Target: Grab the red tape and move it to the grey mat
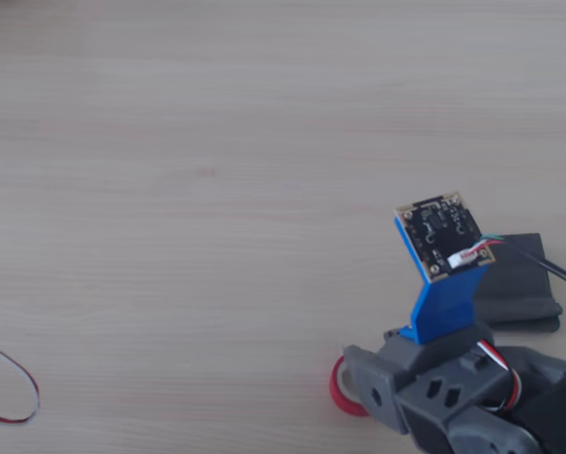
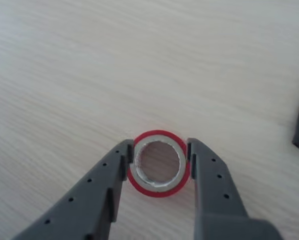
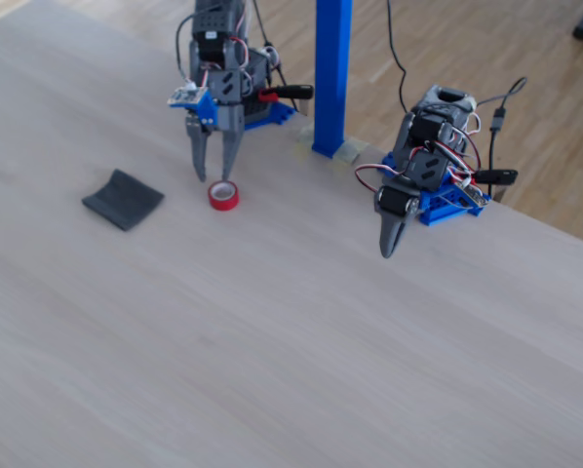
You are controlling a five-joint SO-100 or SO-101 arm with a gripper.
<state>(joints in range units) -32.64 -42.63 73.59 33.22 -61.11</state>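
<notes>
Gripper (image 2: 159, 154) hovers over the red tape (image 2: 158, 189), fingers open above the ring, not yet clamped on it while the roll lies flat on the table (image 2: 89, 65). From there the grey mat (image 3: 123, 199) sits well apart to the left in the fixed view, so the carry likely goes that way
</notes>
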